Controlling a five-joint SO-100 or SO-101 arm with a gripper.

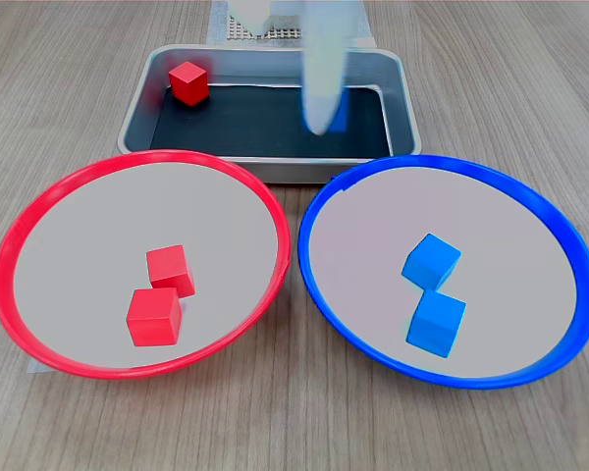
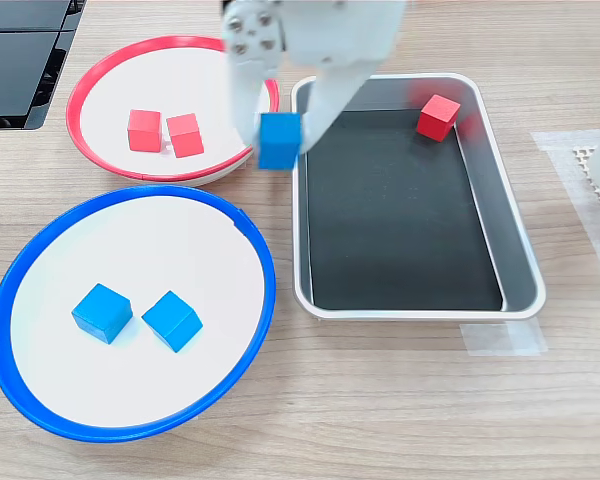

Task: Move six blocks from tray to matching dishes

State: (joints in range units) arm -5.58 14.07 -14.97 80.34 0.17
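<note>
A pale wood-grain bench [image 2: 400, 400] carries everything. In the second exterior view a small matte blue cube [image 2: 279, 140] is pinched between the white plastic fingers [image 2: 279, 142], raised above the gap between the rectangular silver metal tray [image 2: 520, 265] and the round red-rimmed dish [image 2: 105, 75], presumably bound for the blue-rimmed dish [image 2: 25, 270], where two blue cubes [image 2: 102, 312] are seen. One red cube [image 2: 439, 117] lies in the tray's black bottom; two red cubes [image 2: 144, 130] sit close together in the red-rimmed dish
</note>
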